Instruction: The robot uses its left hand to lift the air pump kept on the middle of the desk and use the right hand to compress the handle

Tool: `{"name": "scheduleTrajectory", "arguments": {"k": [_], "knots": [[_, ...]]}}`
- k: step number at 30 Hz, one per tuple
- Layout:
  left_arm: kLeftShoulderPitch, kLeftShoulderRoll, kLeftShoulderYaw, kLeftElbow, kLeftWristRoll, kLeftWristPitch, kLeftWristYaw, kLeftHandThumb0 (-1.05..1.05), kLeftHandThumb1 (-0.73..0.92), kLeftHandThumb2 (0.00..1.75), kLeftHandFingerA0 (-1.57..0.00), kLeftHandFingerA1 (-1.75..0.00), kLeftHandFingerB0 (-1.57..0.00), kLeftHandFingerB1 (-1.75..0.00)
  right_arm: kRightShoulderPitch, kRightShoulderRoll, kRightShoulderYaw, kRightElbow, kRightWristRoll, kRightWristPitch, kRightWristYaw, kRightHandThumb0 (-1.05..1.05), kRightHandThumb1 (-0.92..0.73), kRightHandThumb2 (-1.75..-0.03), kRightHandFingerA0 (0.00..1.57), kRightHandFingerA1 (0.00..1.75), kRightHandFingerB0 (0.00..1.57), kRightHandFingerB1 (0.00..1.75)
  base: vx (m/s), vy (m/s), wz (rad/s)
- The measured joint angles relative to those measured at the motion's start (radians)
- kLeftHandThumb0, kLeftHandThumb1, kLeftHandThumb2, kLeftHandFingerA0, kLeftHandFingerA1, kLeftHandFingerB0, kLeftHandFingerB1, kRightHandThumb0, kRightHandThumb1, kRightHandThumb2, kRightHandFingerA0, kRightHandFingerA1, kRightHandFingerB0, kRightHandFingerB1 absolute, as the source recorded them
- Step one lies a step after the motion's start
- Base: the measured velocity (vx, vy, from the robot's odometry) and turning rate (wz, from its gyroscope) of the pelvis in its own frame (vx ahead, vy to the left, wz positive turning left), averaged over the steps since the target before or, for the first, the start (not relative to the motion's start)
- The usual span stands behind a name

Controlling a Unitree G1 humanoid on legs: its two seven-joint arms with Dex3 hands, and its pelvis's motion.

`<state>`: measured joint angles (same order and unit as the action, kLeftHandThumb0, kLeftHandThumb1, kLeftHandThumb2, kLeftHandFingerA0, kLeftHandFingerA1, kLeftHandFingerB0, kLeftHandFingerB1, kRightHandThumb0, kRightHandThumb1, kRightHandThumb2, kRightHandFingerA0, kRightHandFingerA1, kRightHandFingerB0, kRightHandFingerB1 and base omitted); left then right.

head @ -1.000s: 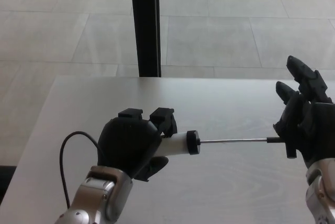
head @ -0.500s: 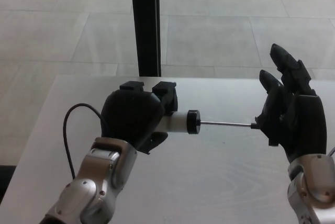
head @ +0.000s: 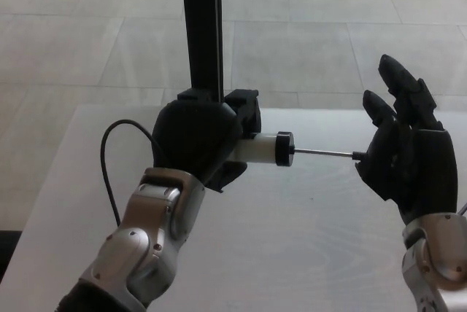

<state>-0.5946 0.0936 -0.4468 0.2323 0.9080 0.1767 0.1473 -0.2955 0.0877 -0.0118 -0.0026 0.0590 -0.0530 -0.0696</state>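
While the left robot hand (head: 198, 139) clamps the air pump (head: 264, 149) (held level), the right robot hand's (head: 403, 159) palm meets its handle, fingers apart.

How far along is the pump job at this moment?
Lift looks done: the left hand holds the air pump above the desk. Compression is in hand: the right hand is at the handle end of the rod. Left: part of the rod is exposed, so the stroke isn't finished.
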Motion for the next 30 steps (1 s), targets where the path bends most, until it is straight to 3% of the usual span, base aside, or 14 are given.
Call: {"name": "scheduleTrajectory", "arguments": {"k": [4, 5, 8, 9, 10, 11, 15, 16, 17, 18, 21, 26, 29, 30], "knots": [[0.000, -0.034, -0.003, -0.014, 0.006, 0.023, 0.001, -0.19, 0.60, 0.92, -0.91, -1.75, -0.76, -1.33, -0.022, 0.003, -0.001, 0.016, 0.000, -0.026, 0.000, -0.86, -0.79, -1.23, 0.01, 0.46, 0.00, 0.33, 0.00, 0.000, 0.00], [0.000, -0.044, -0.003, -0.020, 0.008, 0.030, 0.001, -0.25, 0.53, 1.05, -1.21, -1.35, -0.89, -1.09, -0.027, 0.006, -0.001, 0.020, 0.000, -0.032, 0.000, -0.85, -0.79, -1.23, 0.01, 0.46, 0.00, 0.33, 0.00, 0.000, 0.00], [0.000, -0.060, -0.008, -0.027, 0.014, 0.045, 0.001, -0.18, 0.59, 0.95, -0.91, -1.75, -0.78, -1.28, -0.033, 0.013, 0.001, 0.026, 0.001, -0.039, 0.000, -0.92, -0.82, -1.24, 0.10, 0.50, 0.00, 0.34, 0.00, 0.000, 0.00], [0.000, -0.062, -0.010, -0.030, 0.014, 0.049, -0.001, -0.21, 0.63, 0.93, -0.92, -1.74, -0.80, -1.17, -0.035, 0.016, 0.001, 0.027, 0.000, -0.039, 0.000, -0.96, -0.92, -0.78, 0.12, 0.39, 0.08, 0.32, 0.00, 0.000, 0.00], [-0.001, -0.064, -0.012, -0.031, 0.015, 0.053, -0.002, -0.23, 0.65, 0.89, -0.92, -1.72, -0.80, -1.18, -0.036, 0.017, 0.001, 0.028, 0.000, -0.039, 0.000, -0.97, -0.92, -0.82, 0.13, 0.41, 0.07, 0.32, 0.00, 0.000, 0.00], [-0.003, -0.066, -0.017, -0.031, 0.017, 0.059, -0.005, -0.18, 0.60, 0.95, -0.94, -1.67, -0.83, -1.15, -0.040, 0.016, 0.002, 0.033, -0.002, -0.040, 0.000, -0.81, -0.75, -1.20, 0.10, 0.51, 0.00, 0.40, 0.00, 0.000, 0.00], [-0.025, -0.066, -0.041, -0.031, 0.029, 0.082, -0.012, -0.18, 0.60, 0.94, -0.95, -1.26, -0.84, -0.81, -0.055, 0.014, 0.004, 0.038, -0.011, -0.040, 0.000, -0.90, -0.81, -1.22, 0.07, 0.48, 0.01, 0.39, 0.00, 0.000, 0.00], [-0.032, -0.066, -0.047, -0.030, 0.033, 0.086, -0.015, -0.21, 0.61, 0.91, -0.96, -1.31, -0.84, -0.78, -0.058, 0.012, 0.004, 0.040, -0.013, -0.040, 0.000, -0.96, -0.92, -0.83, 0.14, 0.41, 0.08, 0.33, 0.00, 0.000, 0.00], [-0.037, -0.066, -0.052, -0.029, 0.035, 0.090, -0.017, -0.19, 0.62, 0.94, -0.97, -1.36, -0.85, -0.77, -0.061, 0.011, 0.004, 0.041, -0.015, -0.040, 0.000, -0.90, -0.80, -1.21, 0.07, 0.48, 0.02, 0.39, 0.00, 0.000, 0.00], [-0.042, -0.066, -0.056, -0.028, 0.039, 0.093, -0.018, -0.16, 0.52, 1.09, -1.01, -1.20, -0.83, -0.63, -0.063, 0.010, 0.004, 0.043, -0.016, -0.040, 0.000, -0.89, -0.79, -1.19, 0.08, 0.49, 0.04, 0.41, 0.00, 0.000, 0.00], [-0.075, -0.063, -0.084, -0.009, 0.057, 0.102, -0.025, -0.21, 0.52, 1.10, -1.00, -1.08, -0.77, -0.73, -0.072, 0.004, 0.005, 0.053, -0.017, -0.041, 0.004, -0.87, -0.79, -1.24, 0.03, 0.48, 0.00, 0.36, 0.00, 0.000, 0.00], [-0.133, -0.066, -0.117, 0.012, 0.086, 0.128, -0.045, -0.39, 0.70, 0.68, -0.92, -1.63, -0.86, -0.85, -0.086, -0.009, 0.007, 0.066, -0.017, -0.041, 0.020, -0.93, -0.78, -1.24, 0.00, 0.45, 0.00, 0.33, 0.00, 0.000, 0.00], [-0.156, -0.074, -0.128, 0.025, 0.095, 0.137, -0.055, -0.36, 0.61, 0.63, -0.99, -1.51, -0.86, -0.94, -0.092, -0.010, 0.007, 0.066, -0.014, -0.038, 0.026, -0.93, -0.76, -1.22, 0.02, 0.46, 0.09, 0.37, 0.00, 0.000, 0.00], [-0.163, -0.075, -0.130, 0.035, 0.096, 0.138, -0.056, -0.39, 0.64, 0.67, -0.99, -1.47, -0.85, -0.89, -0.092, -0.010, 0.007, 0.066, -0.012, -0.037, 0.028, -1.03, -0.92, -0.74, 0.09, 0.39, 0.12, 0.29, 0.00, 0.000, 0.00]]}}
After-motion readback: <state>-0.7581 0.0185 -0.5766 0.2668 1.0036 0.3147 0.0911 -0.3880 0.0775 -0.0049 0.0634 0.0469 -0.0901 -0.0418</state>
